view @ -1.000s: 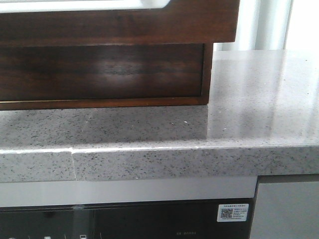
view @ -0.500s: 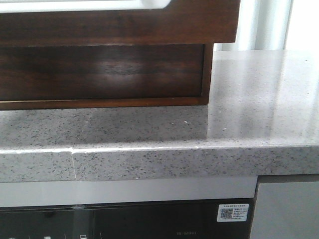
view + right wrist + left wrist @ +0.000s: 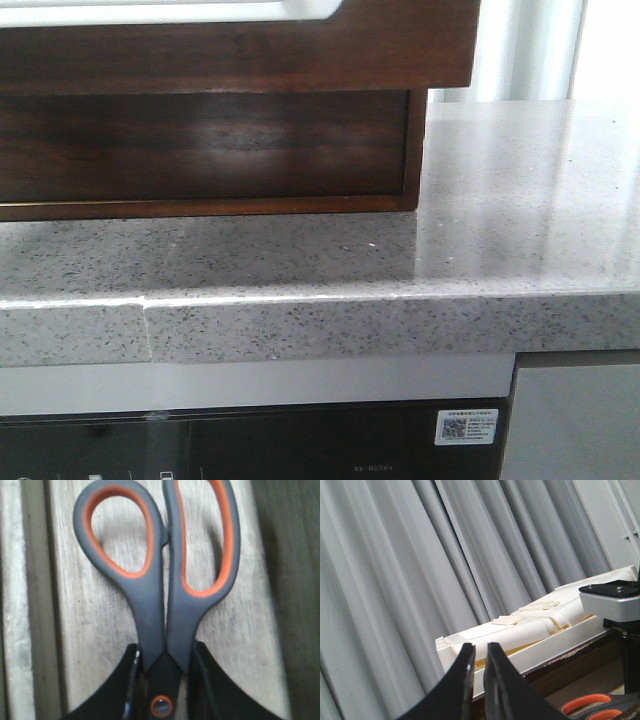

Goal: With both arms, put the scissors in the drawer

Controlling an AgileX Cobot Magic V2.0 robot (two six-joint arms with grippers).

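right wrist view shows the right gripper (image 3: 162, 680) clamped on the scissors (image 3: 160, 575) close to the orange pivot dot, handles pointing away from the wrist, blades hidden behind the fingers. the surface behind the handles is pale, worn wood with a darker band on one side; whether that is the inside of the drawer (image 3: 230, 45) cannot be told from here. in the front view the drawer juts out above the speckled grey countertop (image 3: 400, 280), a strip of white interior showing at its top edge, and neither arm nor the scissors appear there. to do this step well, i judge the right arm should carry the scissors fully over the open cavity, lower them flat until they are close to the floor of the drawer, and only then let go, so they do not land on the rim or slide out. the grip sits near the pivot, so the heavy handle end may swing when released; a level, low release would help. the left gripper (image 3: 479, 680) is raised and aimed at the grey curtain (image 3: 420, 570) and a white moulded piece (image 3: 530, 630), its fingers nearly together with a thin gap and nothing between them. an orange-lined loop of the scissors shows at the lower corner of that view, so the two arms are near each other.
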